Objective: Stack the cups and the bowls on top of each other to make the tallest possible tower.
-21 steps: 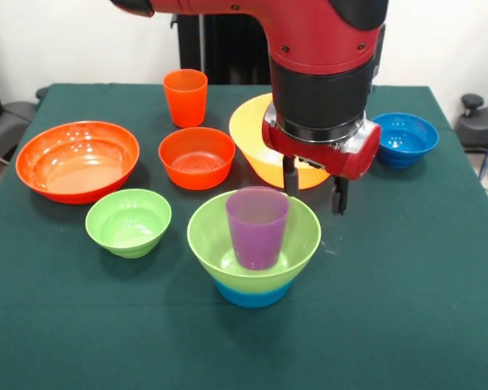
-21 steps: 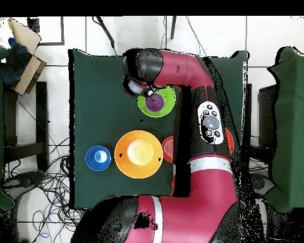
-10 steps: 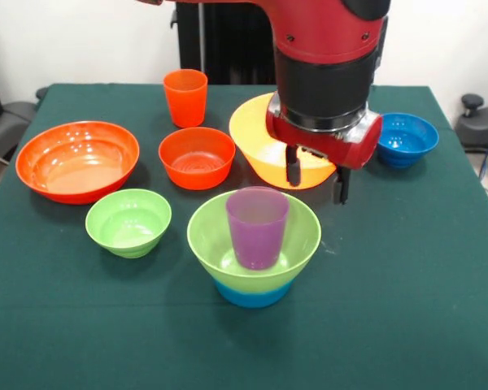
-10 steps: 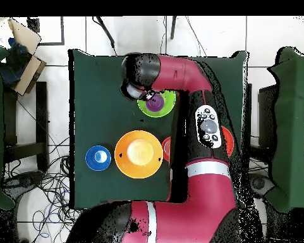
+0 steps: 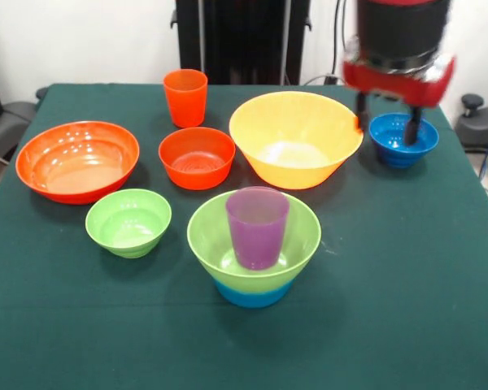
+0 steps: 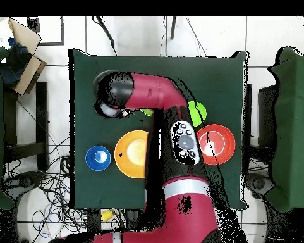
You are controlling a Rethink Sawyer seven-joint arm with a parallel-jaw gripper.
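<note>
While purple cup (image 5: 257,227) is seated upright in light green bowl (image 5: 289,244) nested on light blue bowl (image 5: 252,294), near centre, tower is judged only begun (three pieces). Left unstacked: large red-orange bowl (image 5: 77,160) far left, small green bowl (image 5: 128,222) near it, medium red-orange bowl (image 5: 197,157), orange cup (image 5: 185,97) far, yellow-orange bowl (image 5: 295,138), dark blue bowl (image 5: 403,140) far right. Gripper (image 5: 385,124) is seen raised over bare cloth in front of dark blue bowl, fingers spread apart, nothing held, nothing touched.
</note>
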